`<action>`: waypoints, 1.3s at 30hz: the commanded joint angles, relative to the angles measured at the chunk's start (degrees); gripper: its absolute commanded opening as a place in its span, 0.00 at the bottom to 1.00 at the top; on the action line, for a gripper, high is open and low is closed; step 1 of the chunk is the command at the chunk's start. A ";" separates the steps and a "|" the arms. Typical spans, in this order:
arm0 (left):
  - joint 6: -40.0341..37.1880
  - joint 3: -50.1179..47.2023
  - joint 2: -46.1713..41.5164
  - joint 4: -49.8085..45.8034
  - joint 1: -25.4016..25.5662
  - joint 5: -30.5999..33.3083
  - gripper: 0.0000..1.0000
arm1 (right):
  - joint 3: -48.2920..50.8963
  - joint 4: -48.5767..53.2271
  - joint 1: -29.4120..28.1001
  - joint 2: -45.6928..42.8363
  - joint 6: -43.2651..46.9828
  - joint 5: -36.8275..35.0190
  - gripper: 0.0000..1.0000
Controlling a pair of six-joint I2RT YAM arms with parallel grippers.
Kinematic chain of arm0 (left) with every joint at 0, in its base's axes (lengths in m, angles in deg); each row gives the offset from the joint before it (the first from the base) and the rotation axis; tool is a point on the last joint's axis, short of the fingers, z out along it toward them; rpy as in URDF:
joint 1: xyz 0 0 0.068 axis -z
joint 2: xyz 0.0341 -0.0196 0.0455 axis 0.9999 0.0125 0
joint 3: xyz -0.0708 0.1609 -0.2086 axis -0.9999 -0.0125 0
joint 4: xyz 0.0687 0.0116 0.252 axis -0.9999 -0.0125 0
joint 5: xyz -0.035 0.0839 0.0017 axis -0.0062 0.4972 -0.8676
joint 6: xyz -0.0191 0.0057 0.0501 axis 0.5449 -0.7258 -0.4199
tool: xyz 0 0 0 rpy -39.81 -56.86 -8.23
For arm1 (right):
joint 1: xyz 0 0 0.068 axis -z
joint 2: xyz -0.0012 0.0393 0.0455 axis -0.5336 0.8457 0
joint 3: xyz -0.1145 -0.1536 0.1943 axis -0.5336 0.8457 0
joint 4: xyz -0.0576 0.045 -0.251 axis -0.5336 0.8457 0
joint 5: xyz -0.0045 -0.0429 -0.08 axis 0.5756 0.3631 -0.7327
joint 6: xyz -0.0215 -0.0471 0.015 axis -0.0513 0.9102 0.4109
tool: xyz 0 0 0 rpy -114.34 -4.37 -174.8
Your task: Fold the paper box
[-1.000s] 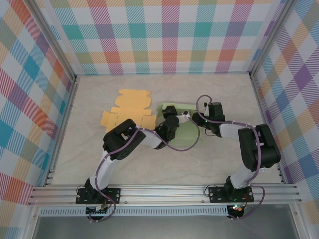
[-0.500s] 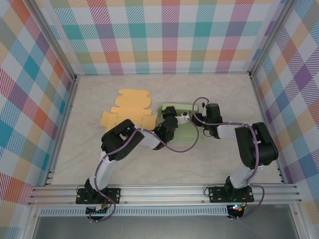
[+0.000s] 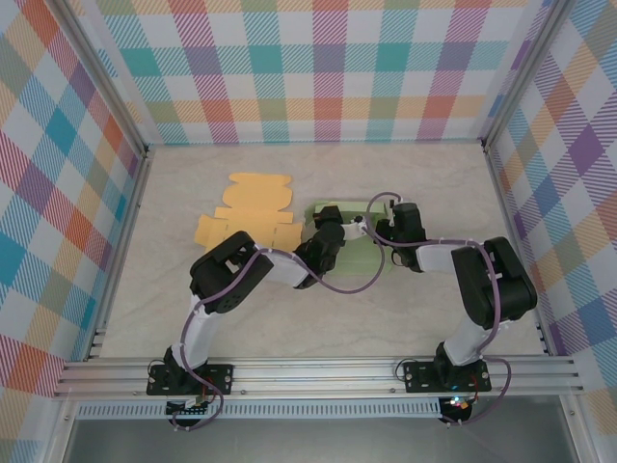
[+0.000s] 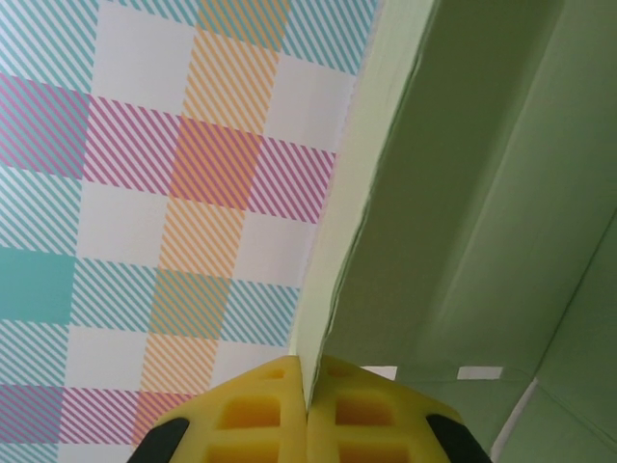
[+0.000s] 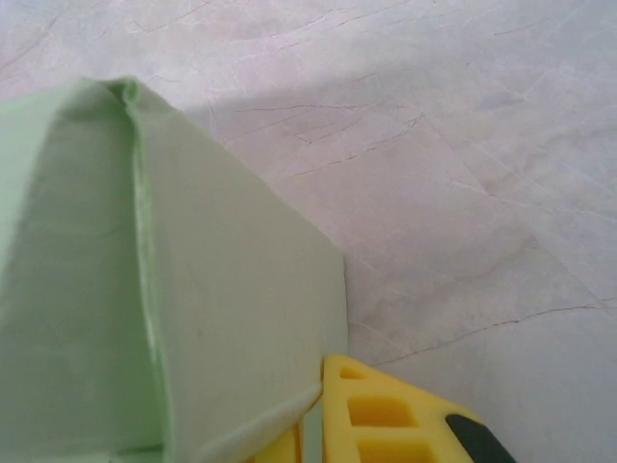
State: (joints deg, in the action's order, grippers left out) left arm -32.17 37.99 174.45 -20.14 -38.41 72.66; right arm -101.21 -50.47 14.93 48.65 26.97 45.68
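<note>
The left gripper (image 4: pixel 308 391) is clamped shut, its yellow pads (image 4: pixel 251 415) pinching the thin top edge of one upright wall of the green box (image 4: pixel 482 193), with the box's inside opening away to the gripper's right. The right gripper (image 5: pixel 313 429) meets the box from the opposite side. Its pads sit on either side of a lower corner of an outer wall and are still slightly open around it, though only a sliver of one pad is visible. The box is half formed, with creased walls standing but not locked. It sits between the two grippers on the pale table (image 3: pixel 434 183). An orange flat blank (image 3: pixel 253 193) lies just beyond the box's left side, apart from both grippers. The main risk is probably tearing or crumpling: the left gripper holds thin paper and the right is closing on it, so pulling in different directions could rip a wall or put in a false crease. The right gripper sits low on a corner, so the paper may slip out and the wall spring back. Dragging the box left could push it onto the blank.
</note>
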 commanded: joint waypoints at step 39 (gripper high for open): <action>9.35 10.08 -5.80 -44.45 -0.59 -7.43 0.00 | 4.07 23.26 0.70 -20.75 -4.31 1.47 0.42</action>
State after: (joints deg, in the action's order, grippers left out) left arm -24.10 47.08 170.28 -50.56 -38.59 67.29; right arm -99.09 -32.13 15.39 29.64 23.72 46.91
